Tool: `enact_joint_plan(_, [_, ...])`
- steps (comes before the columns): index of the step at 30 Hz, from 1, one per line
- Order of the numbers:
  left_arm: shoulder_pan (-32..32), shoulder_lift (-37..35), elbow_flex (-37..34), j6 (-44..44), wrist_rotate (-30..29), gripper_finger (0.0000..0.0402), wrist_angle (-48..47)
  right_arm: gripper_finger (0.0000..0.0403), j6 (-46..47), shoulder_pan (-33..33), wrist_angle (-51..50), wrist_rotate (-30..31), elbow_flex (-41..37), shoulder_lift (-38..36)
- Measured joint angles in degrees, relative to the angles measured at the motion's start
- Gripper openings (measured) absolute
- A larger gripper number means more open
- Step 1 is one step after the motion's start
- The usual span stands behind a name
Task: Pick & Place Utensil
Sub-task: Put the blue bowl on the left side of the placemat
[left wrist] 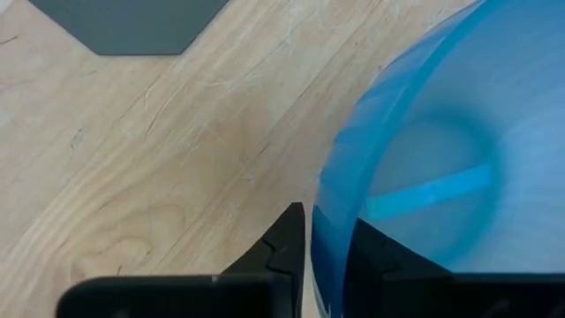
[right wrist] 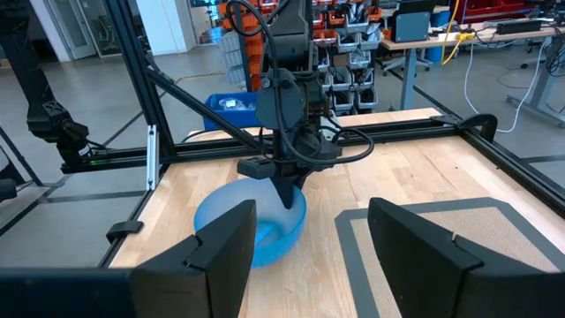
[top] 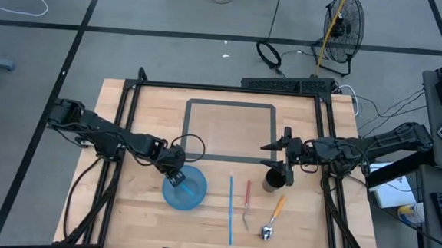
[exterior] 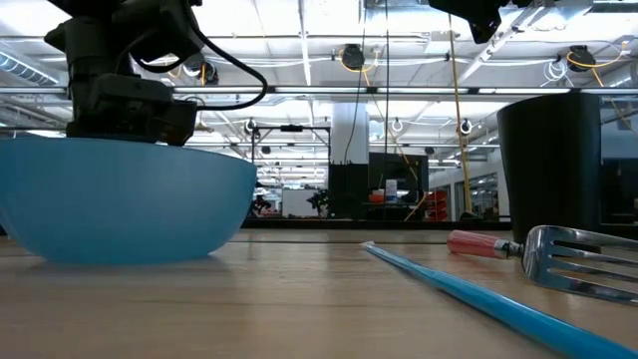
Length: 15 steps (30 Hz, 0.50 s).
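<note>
Your left gripper straddles the rim of the translucent blue plastic bowl, fingers pinching its wall, likely to steady it; a light blue stick lies inside. Your right gripper hangs open-fingered above the black cylindrical cup.

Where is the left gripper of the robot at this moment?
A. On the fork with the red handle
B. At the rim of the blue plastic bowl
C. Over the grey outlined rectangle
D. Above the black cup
B: the left gripper straddles the wall of the translucent blue plastic bowl, one finger on each side.
</note>
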Motion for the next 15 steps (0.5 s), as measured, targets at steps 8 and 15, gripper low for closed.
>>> enact_joint_plan(8, [0.00, 0.00, 0.02, 0.19, 0.02, 0.0010, 0.01, 0.0215, 0.01, 0.00, -0.02, 0.01, 0.00, 0.01])
enact_joint_plan(15, [0.00, 0.02, 0.02, 1.09, 1.41, 0.0010, 3.47, 0.0215, 0.00, 0.00, -0.10, 0.02, 0.00, 0.00])
